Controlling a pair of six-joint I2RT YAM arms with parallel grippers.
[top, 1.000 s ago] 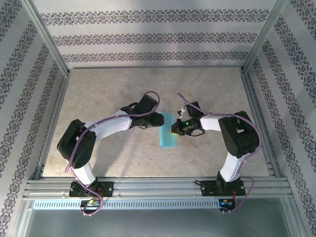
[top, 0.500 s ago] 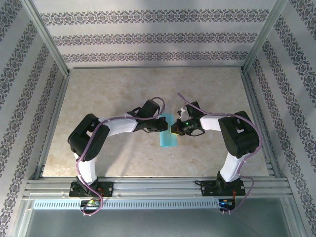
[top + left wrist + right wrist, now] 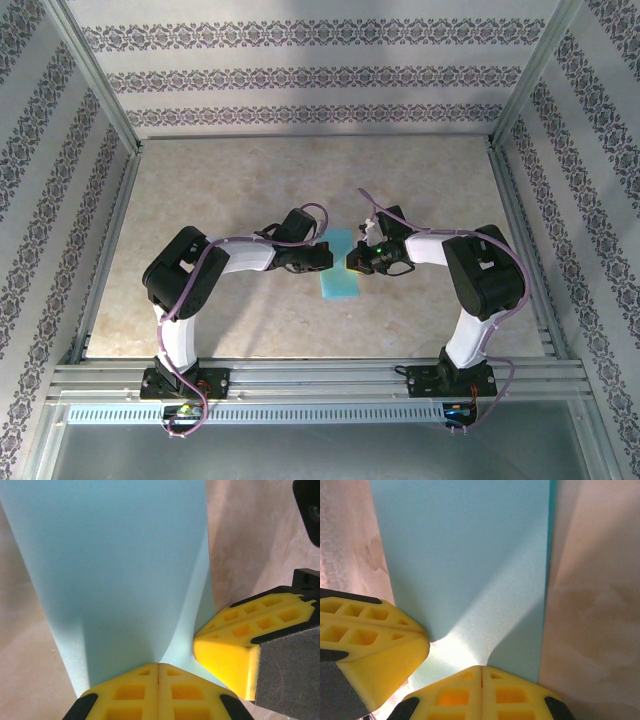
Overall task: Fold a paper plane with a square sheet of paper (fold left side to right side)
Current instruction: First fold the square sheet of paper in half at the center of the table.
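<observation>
On my overhead view the square sheet of paper lies at the middle of the marble-patterned table, folded into a narrow upright strip of turquoise blue that tilts slightly to the left at its top. My left gripper reaches in from the left and my right gripper from the right. They sit just beside each other over the upper half of the strip, tips nearly meeting. On the left wrist camera the yellow fingers are pressed flat together at the bottom edge of the frame, against the paper, which bows up in a soft ridge toward them. The right wrist camera shows its own jaws closed the same way on the sheet. I cannot tell whether either pair actually pinches a layer.
</observation>
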